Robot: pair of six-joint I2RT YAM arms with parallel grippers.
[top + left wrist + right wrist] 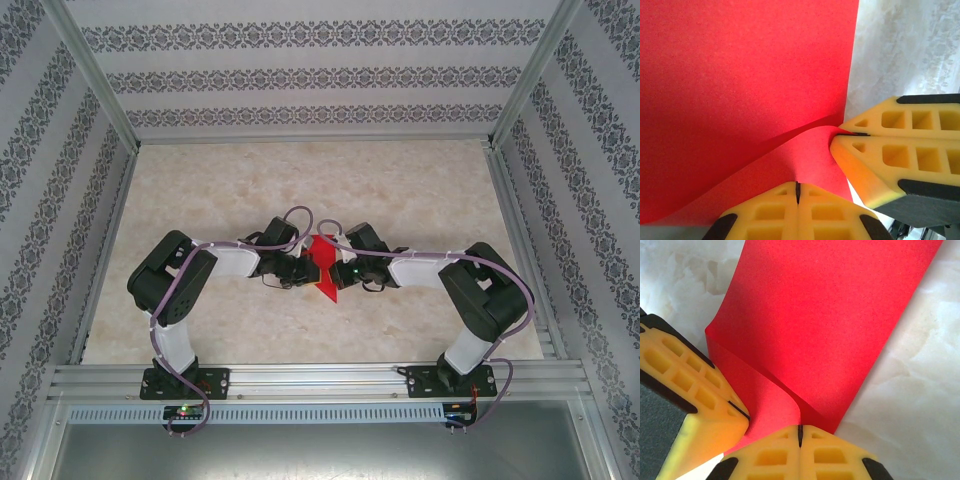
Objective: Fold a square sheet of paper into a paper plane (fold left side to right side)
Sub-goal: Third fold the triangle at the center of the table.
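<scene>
In the middle of the tabletop (400, 190), the two arms reach in toward each other. On the left, the left arm (175, 285) bends in from its base at the near edge. The left pincer (303, 268) sits at the left side of the red paper (322, 262). From the left wrist camera, its yellow fingers (770, 215) are pressed tight together, and the edge of the paper is pinched between them. The paper there lifts up in a soft curve, while the rest of it looks flat.

The red paper lies between the two pincers. From above, it looks narrow, with a point facing the near edge.

On the right, the right pincer (345, 270) sits at the right side of the paper, very near the left one. From the right wrist camera, its yellow fingers (832, 457) are also shut tight on the paper's edge. The left pincer's tip is just beside it, clamped on the same bent-up part. The right arm (480, 295) bends back to its base at the near edge.
</scene>
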